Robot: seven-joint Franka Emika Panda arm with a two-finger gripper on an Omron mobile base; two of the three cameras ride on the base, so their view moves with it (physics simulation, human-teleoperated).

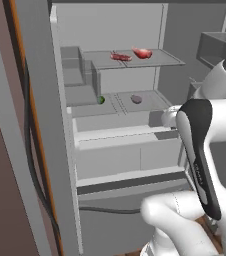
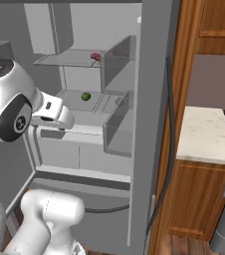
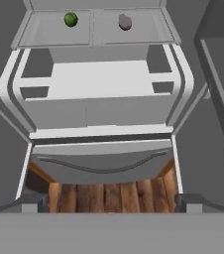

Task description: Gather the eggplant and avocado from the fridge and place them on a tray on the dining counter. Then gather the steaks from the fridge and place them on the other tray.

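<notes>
The left base view alone shows both steaks (image 1: 131,54) lying flat on the fridge (image 1: 120,125) top shelf, above the avocado (image 1: 101,100) and eggplant (image 1: 136,99); gripper (image 3: 112,202) spread wide, empty.

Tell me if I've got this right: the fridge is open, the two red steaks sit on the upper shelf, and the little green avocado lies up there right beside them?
Not quite. The avocado lies on the lower shelf, near a small purplish item; the steaks are on the shelf above. The left base view shows this. The fridge is open.
</notes>
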